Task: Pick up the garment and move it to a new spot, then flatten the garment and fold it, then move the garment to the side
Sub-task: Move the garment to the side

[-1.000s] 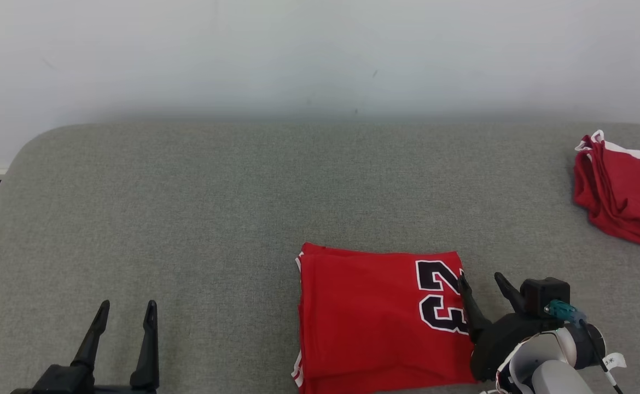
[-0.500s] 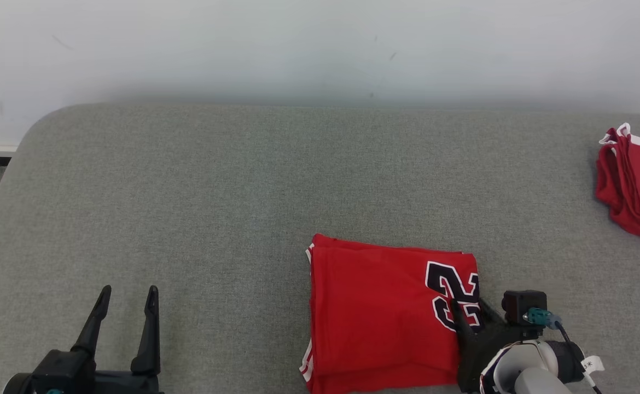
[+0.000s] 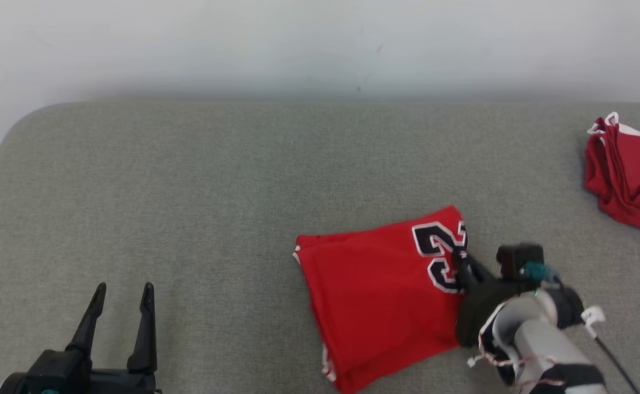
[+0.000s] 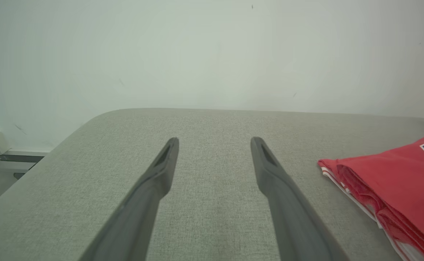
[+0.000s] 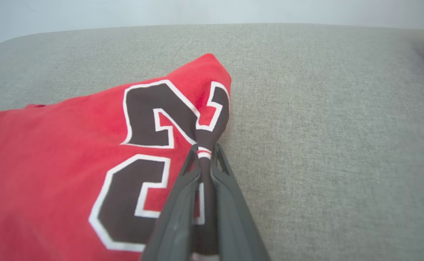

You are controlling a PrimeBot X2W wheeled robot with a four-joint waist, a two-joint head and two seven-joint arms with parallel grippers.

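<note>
Your right gripper (image 3: 460,261) is clenched on the right edge of the folded jersey (image 3: 374,295), which lies skewed at the near-right of the pad (image 3: 188,191). Your left gripper (image 3: 123,287) is near-left, its 2 fingers spread and holding nothing. A red pile (image 3: 626,180) sits far-right.

Place: a plain test room or lab was suggested.
Wall: a blank white wall (image 3: 320,44) was seen behind.
Surface: a grey fabric-covered table (image 3: 188,191) with rounded corners was shown.
</note>
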